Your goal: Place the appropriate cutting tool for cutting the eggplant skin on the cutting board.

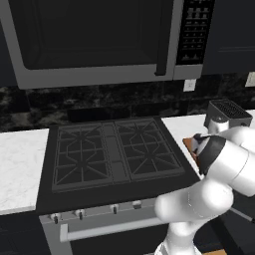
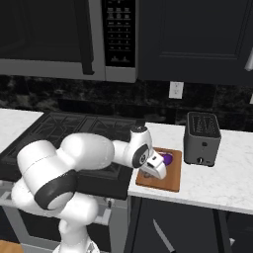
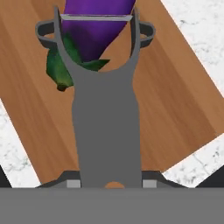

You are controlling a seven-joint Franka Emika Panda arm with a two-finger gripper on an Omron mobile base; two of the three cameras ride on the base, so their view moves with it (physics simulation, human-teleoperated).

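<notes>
Peeler (image 3: 105, 118), one grey Y-shaped tool, is clamped between the gripper (image 3: 107, 186) fingers and hangs above the single cutting board (image 2: 168, 178), its blade over the one eggplant (image 2: 167, 159). Board lies at the counter's (image 2: 217, 185) front edge beside the stove (image 1: 112, 149); one toaster (image 2: 201, 132) stands just right, bare marble beyond.

My tool (image 2: 159, 169) hangs low over the cutting board (image 2: 170, 182), where the eggplant (image 2: 168, 159) blocks the far side, the toaster (image 2: 202, 138) walls off the right, and bare wood and white table (image 2: 222, 185) lie open toward the near edge.
</notes>
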